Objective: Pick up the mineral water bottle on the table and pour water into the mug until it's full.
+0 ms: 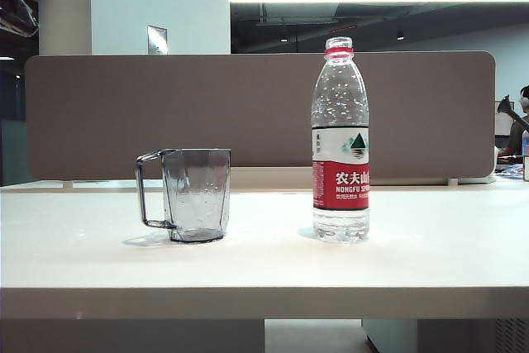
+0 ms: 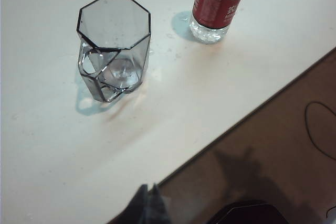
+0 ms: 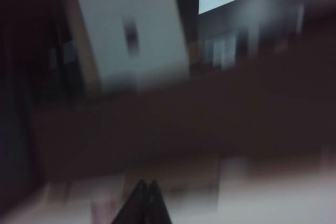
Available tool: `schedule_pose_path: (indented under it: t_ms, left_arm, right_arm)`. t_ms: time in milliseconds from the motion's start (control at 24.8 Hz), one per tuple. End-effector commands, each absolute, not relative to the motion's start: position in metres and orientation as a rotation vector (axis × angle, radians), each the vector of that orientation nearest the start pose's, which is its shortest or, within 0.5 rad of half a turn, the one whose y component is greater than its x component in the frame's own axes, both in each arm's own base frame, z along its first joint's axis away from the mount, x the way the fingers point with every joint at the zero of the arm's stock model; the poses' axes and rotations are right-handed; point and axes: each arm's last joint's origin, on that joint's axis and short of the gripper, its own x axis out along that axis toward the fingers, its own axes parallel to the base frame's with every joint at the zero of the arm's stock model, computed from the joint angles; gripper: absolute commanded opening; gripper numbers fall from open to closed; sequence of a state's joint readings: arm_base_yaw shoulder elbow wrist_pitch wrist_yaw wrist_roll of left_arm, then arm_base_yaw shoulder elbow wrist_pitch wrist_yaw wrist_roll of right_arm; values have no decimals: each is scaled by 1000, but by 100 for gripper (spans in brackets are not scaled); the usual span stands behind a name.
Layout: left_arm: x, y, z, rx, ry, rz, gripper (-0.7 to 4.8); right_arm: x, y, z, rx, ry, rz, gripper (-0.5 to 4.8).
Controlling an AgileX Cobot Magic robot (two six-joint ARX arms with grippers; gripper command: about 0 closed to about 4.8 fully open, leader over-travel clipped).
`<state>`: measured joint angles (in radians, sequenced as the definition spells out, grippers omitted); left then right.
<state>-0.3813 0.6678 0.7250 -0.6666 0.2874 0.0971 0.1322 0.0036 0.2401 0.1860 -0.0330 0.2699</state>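
The mineral water bottle (image 1: 340, 142) stands upright on the white table (image 1: 264, 266), uncapped, right of centre. To its left stands the smoky-grey mug (image 1: 192, 194), handle turned left. My left gripper shows in part at the upper left edge of the exterior view. From the left wrist view I look down on the mug (image 2: 114, 45) and the bottle's lower part (image 2: 216, 6); my left gripper (image 2: 148, 188) hovers shut and empty above the table's edge, well short of both. The right wrist view is blurred; my right gripper (image 3: 146, 183) is shut on nothing, aimed at the divider and ceiling.
A grey-brown divider panel (image 1: 165, 113) runs along the table's far side. The table's front edge (image 2: 252, 114) crosses the left wrist view, with brown floor (image 2: 273, 156) beyond it. A person sits at the far right (image 1: 521, 126).
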Motion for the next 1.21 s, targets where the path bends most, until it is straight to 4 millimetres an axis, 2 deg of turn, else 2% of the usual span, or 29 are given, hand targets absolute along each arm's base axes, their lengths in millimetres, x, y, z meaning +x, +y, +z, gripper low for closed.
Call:
schedule_pose_path:
  t_ms: [40, 161, 242, 403, 444, 524, 605, 686, 726, 766, 807, 847, 887, 1009, 1049, 1130, 1210]
  left_arm:
    - [120, -57, 288, 117, 573, -682, -5]
    - [120, -57, 288, 117, 573, -682, -5]
    - [120, -57, 288, 117, 573, -682, -5]
    - [120, -57, 288, 117, 573, -682, -5]
    - [120, -57, 288, 117, 573, -682, -5]
    - [120, -57, 288, 117, 573, -682, -5]
    - [120, -57, 288, 117, 573, -682, -5]
    - [120, -57, 288, 118, 573, -682, -5]
    - [120, -57, 288, 117, 573, -682, -5]
    - [120, -57, 288, 117, 573, -682, -5]
    - [120, -57, 288, 118, 573, -682, -5]
    - [120, -57, 288, 117, 573, -682, -5]
    - [120, -57, 288, 117, 573, -683, -5]
    - [120, -57, 288, 118, 573, -682, -5]
    - [120, -57, 288, 117, 572, -682, -5]
    - [120, -57, 288, 118, 573, -682, -5]
    - [120, -57, 288, 118, 573, -682, -5]
  right_arm:
    - [24, -3, 337, 187, -710, -51, -6]
    - [5, -7, 381, 183, -793, -127, -6]
    - [-1, -8, 409, 198, -850, -129, -5]
    - [8, -7, 460, 137, -1002, -181, -6]
    - [14, -6, 471, 130, -1026, -188, -5]
    - [59, 0, 509, 73, -1010, -219, -6]
    - [93, 4, 519, 26, -956, -234, -6]
    - [126, 9, 519, 6, -909, -216, -5]
    - [146, 11, 515, -1, -877, -202, -6]
    - [187, 16, 498, 35, -790, -171, -5]
    - [204, 17, 488, 60, -741, -157, -5]
    - [235, 21, 463, 87, -632, -135, -5]
    - [250, 24, 446, 88, -554, -127, -6]
    - [277, 37, 394, 58, -363, -92, -6]
    - [287, 47, 354, 45, -281, -68, -6]
    - [288, 53, 318, 40, -246, -48, -5]
    - [280, 62, 278, 42, -223, -37, -6]
